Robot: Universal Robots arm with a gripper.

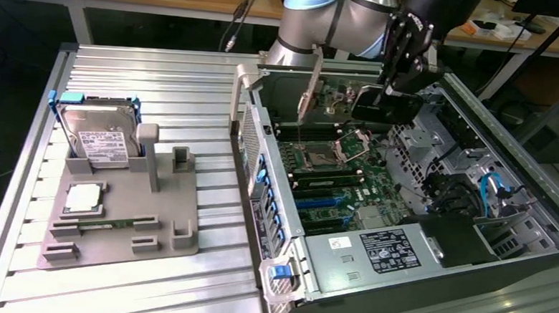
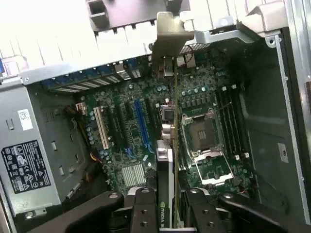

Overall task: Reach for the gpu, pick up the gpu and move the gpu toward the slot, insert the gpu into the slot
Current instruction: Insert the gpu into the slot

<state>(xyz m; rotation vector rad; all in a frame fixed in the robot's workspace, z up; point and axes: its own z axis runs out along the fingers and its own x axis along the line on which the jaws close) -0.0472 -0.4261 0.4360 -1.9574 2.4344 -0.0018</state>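
The gpu (image 1: pixel 339 95) (image 2: pixel 165 160) hangs upright over the green motherboard (image 1: pixel 360 179) inside the open computer case (image 1: pixel 251 148), at about one o'clock from the exterior view's centre, its silvery bracket (image 1: pixel 310 93) pointing toward nine o'clock. The gripper (image 1: pixel 383 97) (image 2: pixel 167 213) has its fingers (image 2: pixel 142 208) closed on the card's two faces, at the end away from the bracket. In the exterior view the processor socket (image 1: pixel 316 156) lies at six o'clock of the card, the hard drive (image 1: pixel 100 143) well apart at nine.

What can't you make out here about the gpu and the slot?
1. The slot: wrist view, the edge-on gpu covers it.
2. Gripped end of the gpu: exterior view, the hand covers it.
3. Where the hand clamps the gpu: wrist view, cut off by the picture's edge.
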